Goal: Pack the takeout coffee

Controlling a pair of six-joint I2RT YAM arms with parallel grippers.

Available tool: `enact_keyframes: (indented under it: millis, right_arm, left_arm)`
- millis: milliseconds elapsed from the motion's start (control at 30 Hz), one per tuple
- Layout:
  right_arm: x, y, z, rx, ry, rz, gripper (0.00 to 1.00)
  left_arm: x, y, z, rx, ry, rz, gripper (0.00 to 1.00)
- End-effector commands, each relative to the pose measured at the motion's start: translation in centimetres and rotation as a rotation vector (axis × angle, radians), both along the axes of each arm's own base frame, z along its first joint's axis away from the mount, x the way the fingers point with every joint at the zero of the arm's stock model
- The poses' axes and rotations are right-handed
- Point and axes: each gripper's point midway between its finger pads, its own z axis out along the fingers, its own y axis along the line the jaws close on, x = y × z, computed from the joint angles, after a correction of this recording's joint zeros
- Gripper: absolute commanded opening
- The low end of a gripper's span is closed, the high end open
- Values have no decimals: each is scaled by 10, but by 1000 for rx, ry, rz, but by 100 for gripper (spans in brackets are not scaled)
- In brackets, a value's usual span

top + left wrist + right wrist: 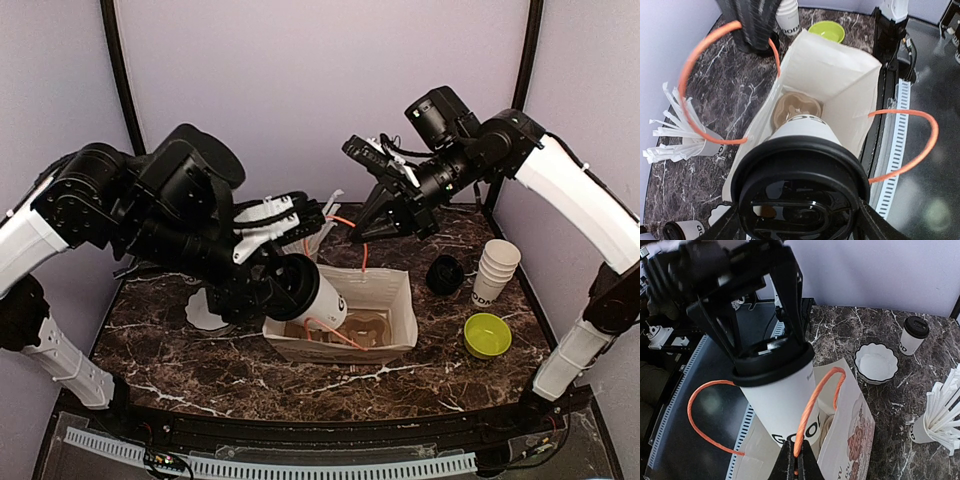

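Spread wide, the left fingers (722,227) hold a lidded coffee cup (325,300) over the paper bag (388,292); the right fingers (784,465) pinch shut on its orange handle (812,405).

Left arm (40,230), at nine o'clock, is showing white shells between bulky black joints. Right arm (565,185), at two o'clock, is showing likewise, thin black cables (398,150) looping beside its wrist, right gripper (794,456) tapering black.

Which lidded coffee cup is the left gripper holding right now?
The cup tilted over the bag, gripped at its lid by the left gripper. The other cup stands on the table beside the white dish.
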Motion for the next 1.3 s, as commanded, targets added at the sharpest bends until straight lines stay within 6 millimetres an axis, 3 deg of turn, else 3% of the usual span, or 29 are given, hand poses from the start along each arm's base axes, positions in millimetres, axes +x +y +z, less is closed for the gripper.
enact_keyframes:
  millis: [0, 200, 400, 533, 567, 667, 733, 867, 967, 1067, 1267]
  right_arm:
    - [-10, 2, 10, 31, -2, 29, 0]
    - [-24, -7, 17, 58, -6, 49, 0]
    - [-36, -12, 6, 49, 14, 71, 0]
    - [-44, -15, 0, 46, 32, 87, 0]
    - [-45, -16, 1, 50, 29, 87, 3]
    - [-45, -16, 8, 59, 23, 84, 29]
    - [-44, -18, 14, 54, 6, 79, 39]
    - [-30, -28, 35, 77, -69, 32, 51]
    - [-3, -34, 38, 93, -81, -54, 51]
    - [25, -34, 20, 62, -62, -146, 50]
    - [67, -32, -43, -68, -83, -291, 49]
  left_arm:
    - [1, -4, -23, 148, -91, 33, 49]
    - [-10, -22, -39, 260, -177, 6, 49]
    - [-13, -29, -66, 462, -294, -5, 47]
    - [-16, -36, -75, 486, -313, -15, 46]
    - [-15, -37, -76, 491, -322, -12, 46]
    - [-13, -38, -76, 492, -345, -13, 46]
    - [-13, -38, -80, 501, -360, -23, 46]
    - [-17, -41, -84, 513, -375, -48, 46]
    - [-22, -41, -87, 534, -392, -62, 46]
    - [-27, -43, -91, 538, -415, -67, 46]
    - [-37, -45, -102, 556, -442, -69, 46]
